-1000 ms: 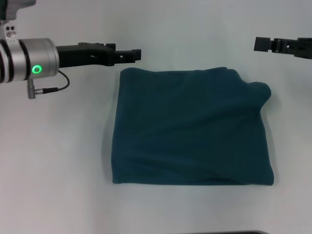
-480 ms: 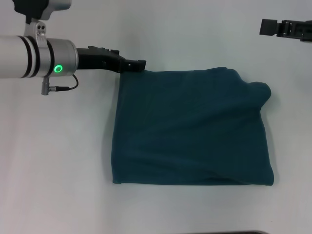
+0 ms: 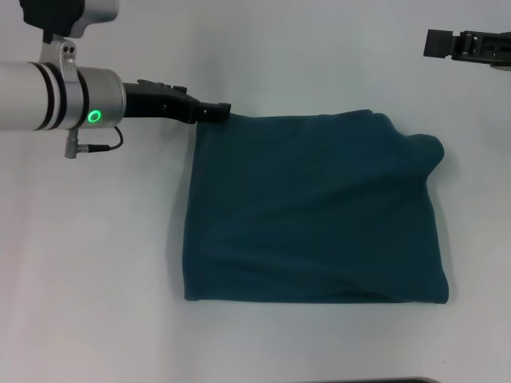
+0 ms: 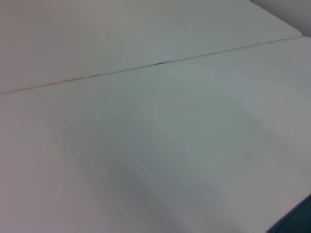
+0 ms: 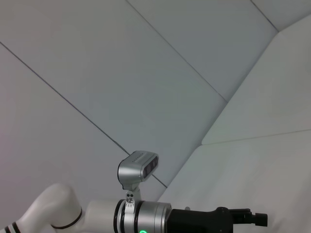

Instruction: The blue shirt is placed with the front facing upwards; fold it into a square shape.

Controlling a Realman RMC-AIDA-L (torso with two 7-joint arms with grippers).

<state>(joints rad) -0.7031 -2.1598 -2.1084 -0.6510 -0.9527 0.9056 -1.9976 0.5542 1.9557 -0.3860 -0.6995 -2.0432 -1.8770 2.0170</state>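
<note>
One blue shirt (image 3: pixel 315 209) lies flat on the white table (image 3: pixel 104 263), folded into a roughly square bundle with plain teal cloth uppermost and no lettering or collar showing. Its near edge and left edge are fairly straight; its far right corner bulges outward in a rounded lump, and soft creases run across the near part. A sliver of the same cloth shows at one corner of the left wrist view (image 4: pixel 296 222), the remainder of that picture being bare tabletop with a thin seam (image 4: pixel 160 63) across it.

Two arms are in view. The left gripper (image 3: pixel 217 112) reaches in level over the table, its black tip at the shirt's far left corner and meeting the cloth edge there; it is not pinching the fabric, though whether its fingers are spread cannot be told. Behind it the silver wrist carries a glowing green ring light (image 3: pixel 94 116) and a short cable. The right gripper (image 3: pixel 437 42) hangs well beyond the shirt's far right corner, apart from the cloth, and its finger state cannot be told either. The right wrist view looks across at the left arm against pale wall panels.
</note>
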